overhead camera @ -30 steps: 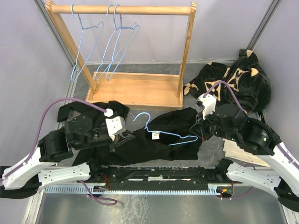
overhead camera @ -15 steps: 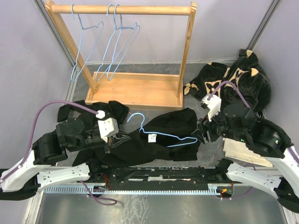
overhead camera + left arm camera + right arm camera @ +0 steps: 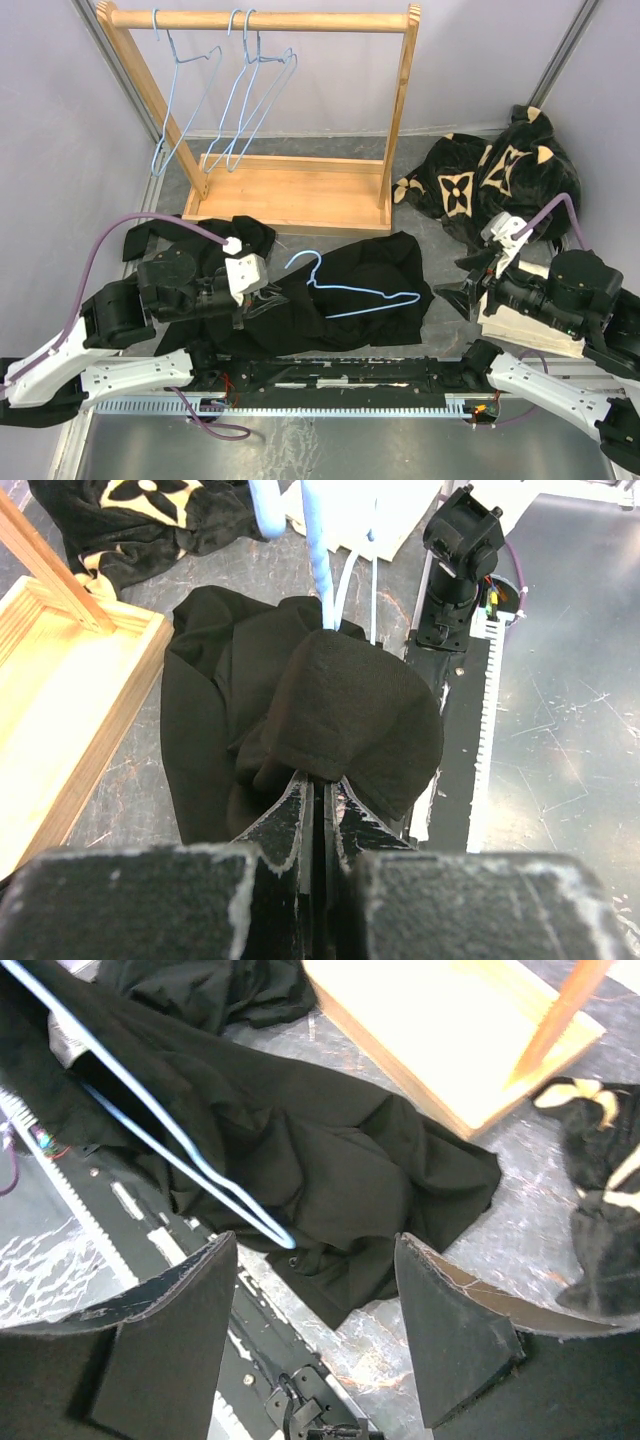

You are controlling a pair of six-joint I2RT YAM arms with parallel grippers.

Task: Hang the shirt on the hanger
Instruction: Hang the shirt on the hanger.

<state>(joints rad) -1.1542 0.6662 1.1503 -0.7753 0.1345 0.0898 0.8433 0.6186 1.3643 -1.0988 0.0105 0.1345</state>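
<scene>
The black shirt (image 3: 375, 270) lies crumpled on the table in front of the arm bases. On top of it rests the light-blue hanger (image 3: 370, 291), hook pointing left. My left gripper (image 3: 268, 296) is at the shirt's left end, shut on a fold of the shirt (image 3: 345, 700); the hanger's (image 3: 318, 550) wires run out of that fold. My right gripper (image 3: 468, 293) hangs open just right of the shirt, nothing between its fingers. In its view the hanger's (image 3: 283, 1236) right tip and the shirt's (image 3: 330, 1160) edge lie ahead of the open right gripper (image 3: 315, 1243).
A wooden rack (image 3: 300, 190) stands at the back with three blue hangers (image 3: 240, 90) on its bar. A black plush garment with tan flowers (image 3: 500, 170) is heaped at back right. Another black garment (image 3: 225, 235) lies behind my left arm. A white folded sheet (image 3: 520, 325) sits under my right arm.
My right gripper has opened, let go at the shirt's right edge and drawn back to the right. The shirt's right side has settled flatter. My left gripper stays shut on the cloth.
</scene>
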